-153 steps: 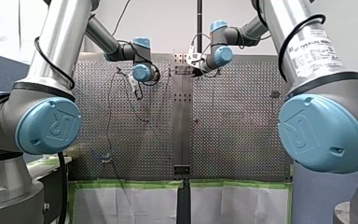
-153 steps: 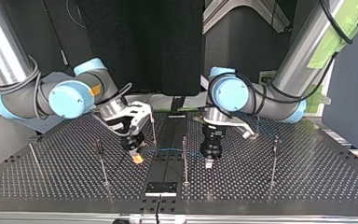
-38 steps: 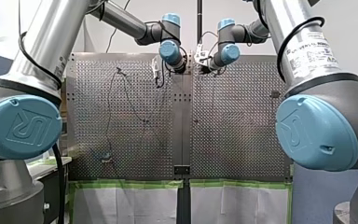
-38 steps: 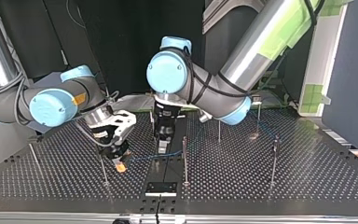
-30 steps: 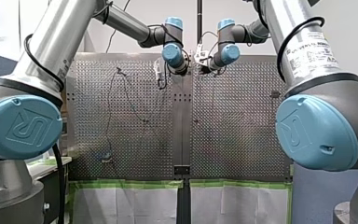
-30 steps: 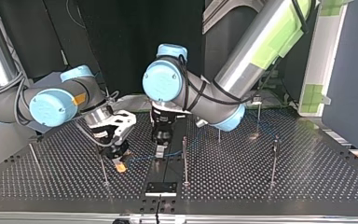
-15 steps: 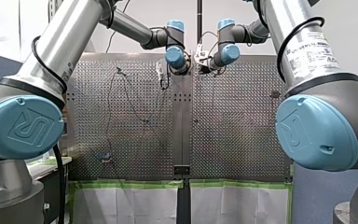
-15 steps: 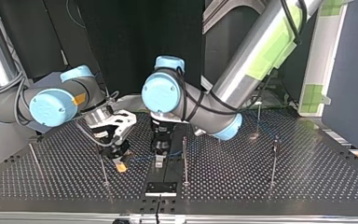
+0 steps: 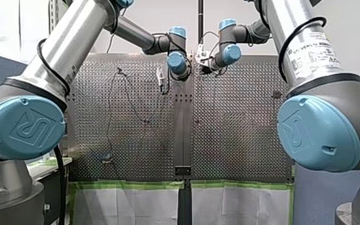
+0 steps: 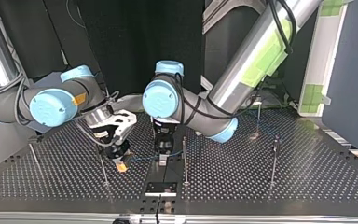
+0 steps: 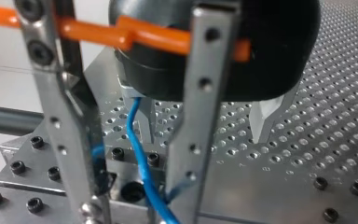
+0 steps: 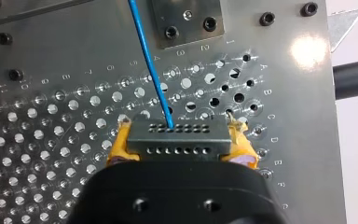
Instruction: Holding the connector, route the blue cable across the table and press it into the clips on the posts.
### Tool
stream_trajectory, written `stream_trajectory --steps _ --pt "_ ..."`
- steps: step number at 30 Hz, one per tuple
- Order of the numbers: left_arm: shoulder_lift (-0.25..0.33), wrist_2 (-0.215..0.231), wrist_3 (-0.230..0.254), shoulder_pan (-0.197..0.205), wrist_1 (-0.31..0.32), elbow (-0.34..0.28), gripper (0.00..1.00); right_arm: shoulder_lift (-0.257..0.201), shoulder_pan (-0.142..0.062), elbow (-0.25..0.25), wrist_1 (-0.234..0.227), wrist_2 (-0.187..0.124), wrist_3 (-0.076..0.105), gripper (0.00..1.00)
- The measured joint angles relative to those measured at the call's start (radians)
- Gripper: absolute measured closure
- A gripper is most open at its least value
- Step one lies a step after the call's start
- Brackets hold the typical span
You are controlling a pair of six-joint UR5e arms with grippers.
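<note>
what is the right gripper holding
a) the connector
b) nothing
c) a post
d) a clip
a: in the right wrist view the right gripper has its yellow pads clamped on either side of the grey connector, with the blue cable running out of it.

In the front view a plain, evenly lit pale wall (image 9: 159,18) stands beyond the far edge of the perforated metal table (image 9: 234,140). A thin dark pole (image 9: 200,18) rises before the wall at the table's middle, and white sheets (image 9: 126,206) bordered with green tape (image 9: 122,184) hang from the table's near edge. Seen from across the table, a black panel (image 10: 135,42) closes the space behind it. Beside the table stand a blue-grey partition (image 10: 352,70) and a white upright (image 10: 328,46) with green patches, near what may be a grey metal frame (image 10: 223,11).
</note>
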Motion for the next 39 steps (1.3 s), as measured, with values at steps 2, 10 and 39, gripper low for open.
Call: stream_trajectory --steps 2,10,39 --pt "0.000 -0.014 0.007 -0.004 -0.007 0.000 0.01 0.000 0.000 0.000 0.000 0.000 0.000 1.00" --pt "0.000 -0.051 0.028 -0.018 -0.017 0.000 0.54 0.000 0.000 0.000 0.000 0.000 0.001 1.00" --pt "0.004 -0.181 -0.035 -0.071 0.061 -0.124 1.00 -0.006 0.022 0.124 0.013 -0.003 -0.021 1.00"
